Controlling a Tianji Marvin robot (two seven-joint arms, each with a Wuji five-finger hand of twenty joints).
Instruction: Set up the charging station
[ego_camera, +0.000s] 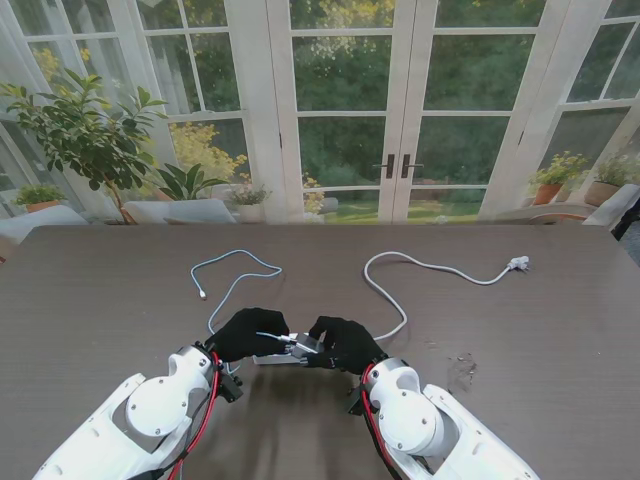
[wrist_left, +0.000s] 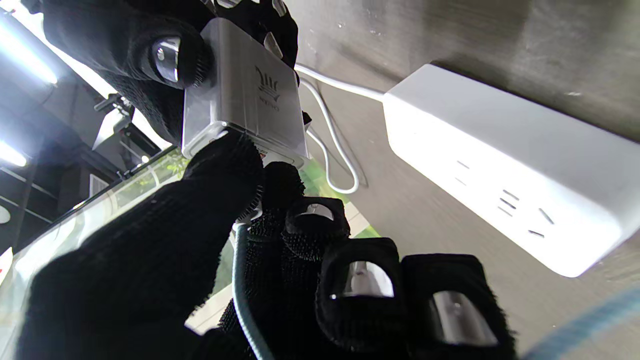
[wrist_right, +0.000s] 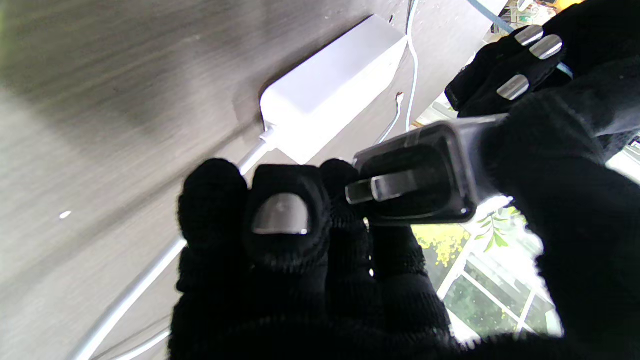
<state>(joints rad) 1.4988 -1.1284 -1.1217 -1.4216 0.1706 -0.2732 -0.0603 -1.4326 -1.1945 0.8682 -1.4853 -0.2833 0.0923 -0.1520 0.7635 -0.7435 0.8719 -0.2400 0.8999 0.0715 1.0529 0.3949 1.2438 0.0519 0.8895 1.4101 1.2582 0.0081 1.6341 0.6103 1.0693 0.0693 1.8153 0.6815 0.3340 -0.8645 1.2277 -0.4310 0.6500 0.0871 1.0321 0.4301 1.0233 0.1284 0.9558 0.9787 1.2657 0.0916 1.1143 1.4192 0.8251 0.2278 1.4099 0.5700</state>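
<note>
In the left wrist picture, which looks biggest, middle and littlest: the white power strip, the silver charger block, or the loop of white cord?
1. White power strip, biggest.
2. Silver charger block, though it is nearer the camera, so it looks bigger than it really is.
3. Loop of white cord, littlest.

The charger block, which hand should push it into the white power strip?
Probably the right hand: its fingers grip the charger block, prongs showing, above the power strip. The left hand pinches the cable at the block's other end.

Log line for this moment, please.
step: cable into charger | right hand: shut on charger | left hand: shut on cable end | power strip: on table, sockets free
</note>
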